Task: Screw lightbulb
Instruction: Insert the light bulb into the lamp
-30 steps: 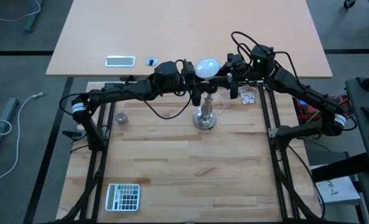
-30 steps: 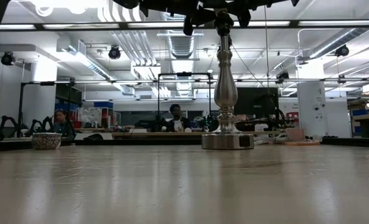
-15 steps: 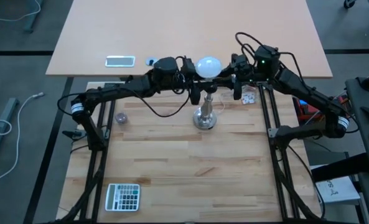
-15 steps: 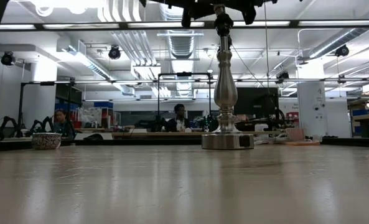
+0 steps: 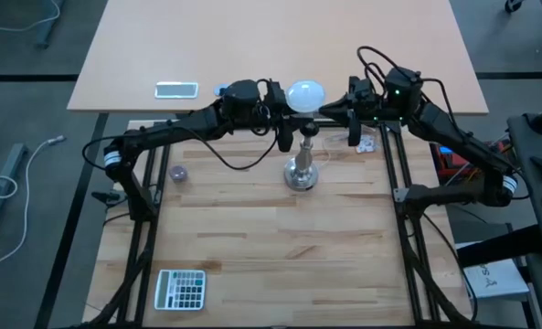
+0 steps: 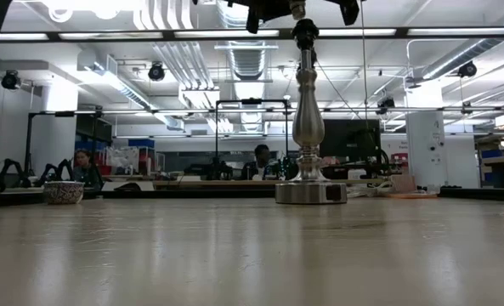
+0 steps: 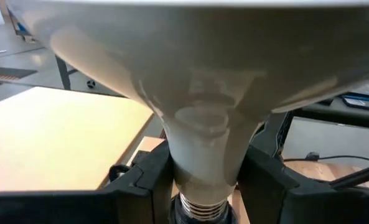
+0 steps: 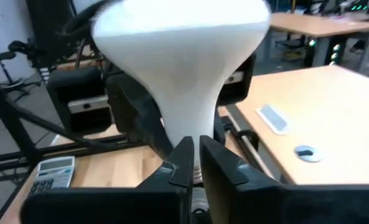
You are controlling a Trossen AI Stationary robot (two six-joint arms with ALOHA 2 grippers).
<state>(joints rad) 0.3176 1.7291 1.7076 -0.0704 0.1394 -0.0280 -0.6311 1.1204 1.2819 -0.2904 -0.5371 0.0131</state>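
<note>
High view: the bulb point(image 5: 305, 94) sat on top of the stand point(image 5: 302, 170), mid table point(image 5: 252, 238). Left gripper point(image 5: 284, 114) & right gripper point(image 5: 339, 112) were on either side of its neck.

Low view: lots of free room round the stand.

Left wrist: fingers point(image 7: 147, 177) hugged the neck, holding the bulb.

Right wrist: fingers point(image 8: 183, 163) were pinched tight together in front of the neck, holding nothing.

Bulb prob. light, smooth, breaks easy; grip the neck, not the globe.

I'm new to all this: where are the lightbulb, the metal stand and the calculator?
lightbulb point(image 5: 305, 94), high view, top of the white globe.
metal stand point(image 6: 309, 126), low view, bulge of the silver stem.
calculator point(image 5: 180, 288), high view, middle of the keypad.
</note>
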